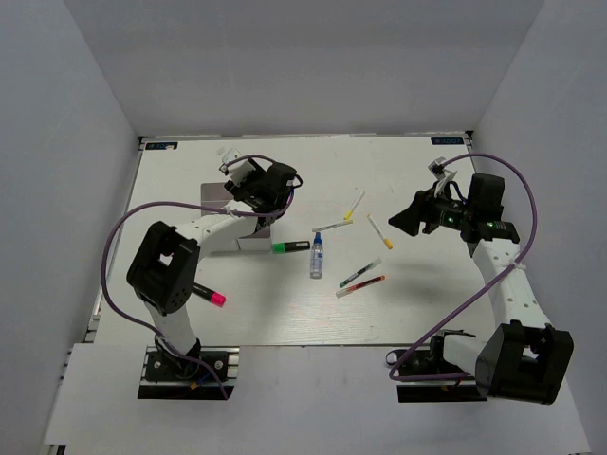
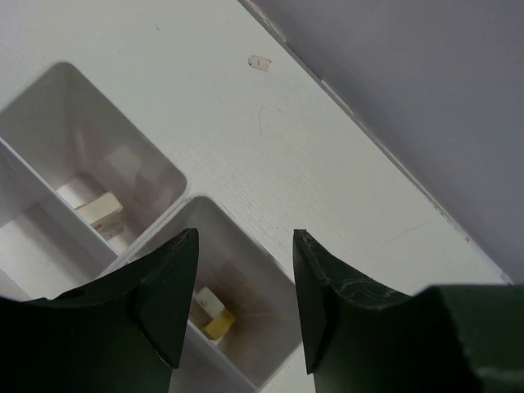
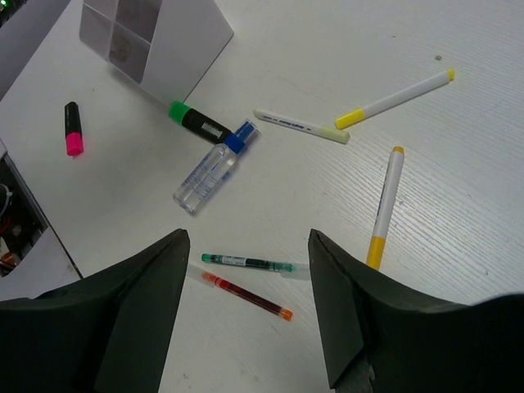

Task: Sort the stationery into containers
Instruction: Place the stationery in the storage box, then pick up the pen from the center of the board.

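Bright even overhead light, soft faint shadows, sharp overhead view, wrist views' near dark fingers slightly blurred

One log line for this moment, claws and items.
left claw: open, over tray compartment holding eraser | right claw: open, above loose pens | highlighter, tube, marker: on table

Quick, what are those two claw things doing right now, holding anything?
Left gripper: open, holding nothing, over the white divided plastic tray.
Right gripper: open, holding nothing.

You see the left gripper (image 2: pixel 246 246), fingers apart, above the tray (image 2: pixel 98 115); erasers (image 2: pixel 100 211) lie in two compartments.
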Robot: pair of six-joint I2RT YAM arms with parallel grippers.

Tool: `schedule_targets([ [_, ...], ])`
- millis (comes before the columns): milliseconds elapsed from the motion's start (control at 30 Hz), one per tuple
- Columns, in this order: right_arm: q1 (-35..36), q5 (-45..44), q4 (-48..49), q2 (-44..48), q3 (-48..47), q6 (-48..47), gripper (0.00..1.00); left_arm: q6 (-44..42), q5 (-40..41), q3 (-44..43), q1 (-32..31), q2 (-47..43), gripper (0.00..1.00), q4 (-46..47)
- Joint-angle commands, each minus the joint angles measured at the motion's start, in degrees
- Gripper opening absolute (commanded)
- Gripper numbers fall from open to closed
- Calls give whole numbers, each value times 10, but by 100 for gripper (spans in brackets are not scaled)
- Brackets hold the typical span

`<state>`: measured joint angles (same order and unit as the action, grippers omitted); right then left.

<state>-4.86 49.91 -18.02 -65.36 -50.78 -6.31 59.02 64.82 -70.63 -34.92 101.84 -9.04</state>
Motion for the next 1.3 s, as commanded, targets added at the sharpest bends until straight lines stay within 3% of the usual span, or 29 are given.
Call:
schedule_targets([
  [0,-2,16,-3,1,-8,-12,66,1,-18,1,-9,-44,60,-6],
  [167,-1,23,4,-14,-11,-32,70,-41,-111,-4,-9,-111,67,-56],
  [400,-1,2,-2,-42,-20,-61,75,-245,-293,108,-9,-282,99,47],
  [533,-1,-5,-11,-58,-29,-84,83,-303,-403,145,-2,-369,99,55],
  [633,1,-22,-4,-62,-31,-86,90,-326,-450,145,-2,-396,99,4],
  [833,2,-38,-17,-71,-43,-106,90,-377,-528,148,-2,-423,99,-71],
  [1267,34,-132,-39,-96,-65,-127,90,-394,-568,241,-2,-541,99,-88],
])
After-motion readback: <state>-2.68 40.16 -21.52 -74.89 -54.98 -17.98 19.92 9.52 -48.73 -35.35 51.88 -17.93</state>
